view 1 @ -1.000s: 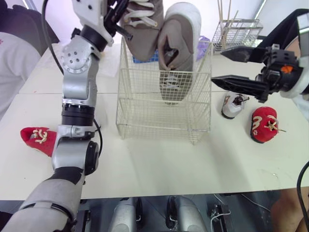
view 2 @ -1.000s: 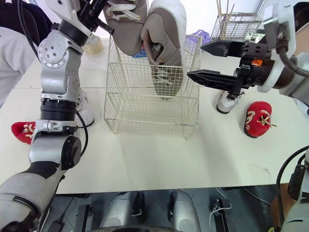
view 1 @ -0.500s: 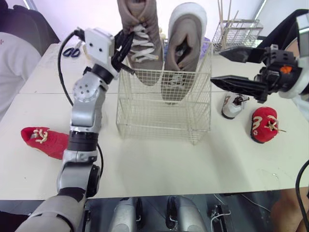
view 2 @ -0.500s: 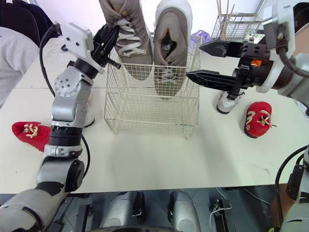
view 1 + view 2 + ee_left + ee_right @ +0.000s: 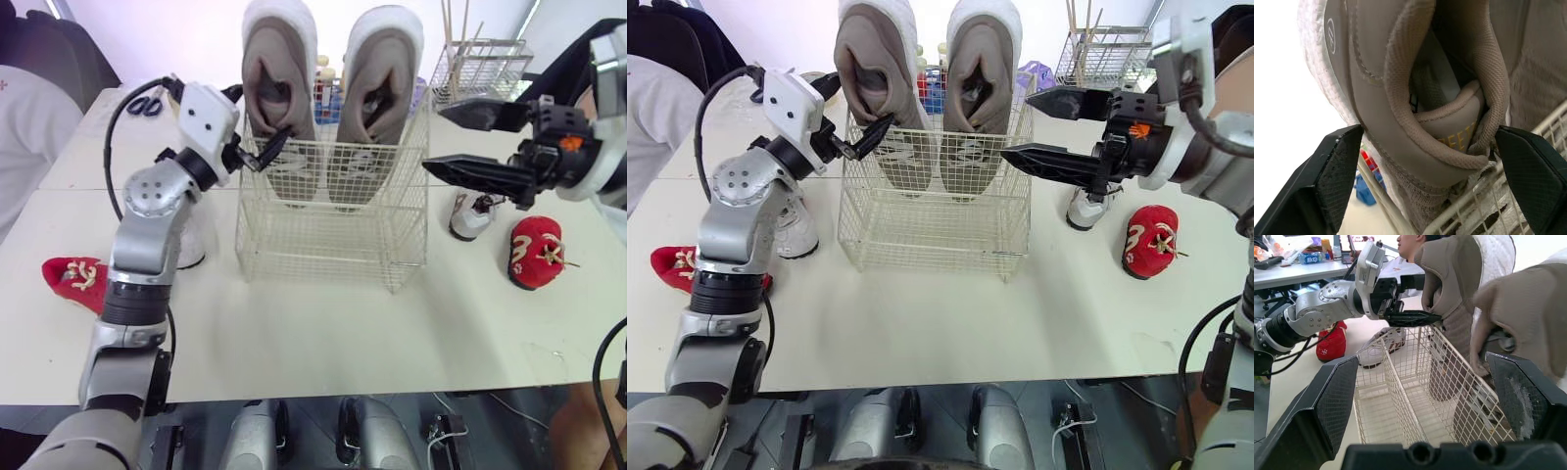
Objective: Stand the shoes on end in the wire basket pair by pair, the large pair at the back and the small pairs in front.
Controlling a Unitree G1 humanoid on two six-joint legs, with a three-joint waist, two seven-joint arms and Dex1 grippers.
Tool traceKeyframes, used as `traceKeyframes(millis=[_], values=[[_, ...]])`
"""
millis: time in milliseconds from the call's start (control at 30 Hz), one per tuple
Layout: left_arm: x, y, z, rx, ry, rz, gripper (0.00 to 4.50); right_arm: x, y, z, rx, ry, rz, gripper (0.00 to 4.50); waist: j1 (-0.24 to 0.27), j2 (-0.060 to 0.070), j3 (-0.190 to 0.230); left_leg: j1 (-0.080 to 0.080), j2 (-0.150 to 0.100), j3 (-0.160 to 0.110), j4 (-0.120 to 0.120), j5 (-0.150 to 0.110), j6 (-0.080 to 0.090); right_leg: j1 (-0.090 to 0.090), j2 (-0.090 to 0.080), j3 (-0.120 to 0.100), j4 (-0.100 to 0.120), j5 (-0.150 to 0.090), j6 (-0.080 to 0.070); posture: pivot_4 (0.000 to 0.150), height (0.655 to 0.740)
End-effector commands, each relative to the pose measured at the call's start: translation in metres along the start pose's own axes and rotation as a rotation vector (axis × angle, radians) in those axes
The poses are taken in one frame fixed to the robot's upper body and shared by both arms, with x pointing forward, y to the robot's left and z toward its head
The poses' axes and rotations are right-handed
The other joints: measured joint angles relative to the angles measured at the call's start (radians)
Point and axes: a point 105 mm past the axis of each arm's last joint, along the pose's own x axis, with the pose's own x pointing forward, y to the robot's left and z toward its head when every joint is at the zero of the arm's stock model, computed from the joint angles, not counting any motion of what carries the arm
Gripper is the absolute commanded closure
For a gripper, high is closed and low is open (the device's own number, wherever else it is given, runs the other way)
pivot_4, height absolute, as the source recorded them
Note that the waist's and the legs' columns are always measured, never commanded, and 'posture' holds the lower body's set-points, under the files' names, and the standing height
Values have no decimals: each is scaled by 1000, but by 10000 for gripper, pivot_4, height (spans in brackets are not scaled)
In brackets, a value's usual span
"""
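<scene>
Two large grey shoes are standing on end, toes down and heels up, side by side in the back compartment of the wire basket (image 5: 323,250); we are labelling them the left grey shoe (image 5: 278,98) and the right grey shoe (image 5: 380,98). The basket is sitting in the middle of the bench (image 5: 323,338). The left gripper (image 5: 271,149) is hovering at the basket's left rim, straddling the heel collar of the left grey shoe. In the left wrist view we are seeing a finger (image 5: 1334,171) on either side of the collar, spread wide and released rather than pinching. The right gripper (image 5: 431,139) is hanging just beside the basket's right wall, fingers parted and carrying nothing. Toward the bench's right edge a small white shoe (image 5: 474,212) and a red shoe (image 5: 537,252) are lying near each other. Near the left edge a second red shoe (image 5: 76,278) is lying, and a second white shoe (image 5: 795,227) is resting behind the left arm. Scissors (image 5: 145,105) are lying toward the far left corner.
</scene>
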Motion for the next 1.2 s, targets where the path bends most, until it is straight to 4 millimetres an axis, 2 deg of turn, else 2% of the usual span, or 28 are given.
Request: traceKeyframes(millis=[33, 133, 300, 400, 500, 667, 767, 867, 933, 1000, 1100, 1200], values=[[-14, 1, 28, 3, -59, -21, 188, -2, 2, 10, -46, -28, 3, 0, 0, 0, 0, 0, 0, 0, 0, 0, 0, 0, 0, 0, 0, 0, 0, 1500, 7400], [-29, -3, 31, -72, -29, -19, 188, -2, 2, 8, -40, -25, 9, 0, 0, 0, 0, 0, 0, 0, 0, 0, 0, 0, 0, 1, 0, 0, 0, 1500, 7400], [-55, -10, 35, -301, -4, -1, 188, 2, -2, 1, -19, -18, 11, 0, -1, 0, 0, 1, 1, 0, 0, 0, 0, 0, 0, 1, 1, 0, 0, 1500, 7400], [-70, 1, 39, -434, -5, 29, 188, 1, -17, 2, -21, -38, -53, 0, 0, 0, 0, 1, 1, -1, 1, 0, 0, 1, 0, 1, 1, 0, 0, 1500, 7400], [-78, 2, 41, -483, 36, 24, 188, -3, -44, 5, -111, -62, -203, 0, -1, 0, 0, 1, 1, -1, 1, 0, -1, 1, 0, 1, 1, 0, 0, 1500, 7400], [-76, -21, 23, -501, 219, 4, 188, -36, -90, 14, -161, -139, -476, 0, 3, 0, 0, 1, 0, -1, 1, 0, -1, 1, 0, 1, 0, 0, 0, 1500, 7400], [-65, -38, 26, -553, 172, -3, 188, -62, -115, 8, -162, -191, -707, 0, 3, 0, 0, 1, 0, -1, 1, 0, -1, 2, 0, 1, 0, 0, 0, 1500, 7400], [-60, -62, 34, -654, 73, -34, 188, -88, -135, -11, -106, -291, -988, 0, 1, 0, -1, 2, 0, 0, 0, 1, -1, 3, 0, 1, -1, 0, 0, 1500, 7400], [-61, -78, 36, -707, 40, -58, 188, -94, -132, -28, -105, -271, -1060, 0, 0, 0, -1, 3, 0, 0, 0, 1, -2, 3, 0, 1, -1, 0, 0, 1500, 7400], [-70, -103, 41, -773, -4, -123, 188, -104, -123, -42, -76, -269, -1176, 0, -1, 3, -2, 3, 0, -1, -1, 1, -2, 3, 1, 1, 0, 0, 0, 1500, 7400], [-74, -117, 43, -789, -25, -127, 188, -109, -108, -57, -58, -204, -1259, 0, 1, 9, -2, 3, 1, 0, -1, 1, -3, 2, 1, 2, 0, 0, 0, 1500, 7400], [-76, -127, 41, -759, 0, -143, 188, -102, -85, -77, -37, -102, -1262, 0, 3, 12, -5, 3, 1, -1, -1, 2, -4, 3, 1, 1, 1, 1, -1, 1500, 7400]])
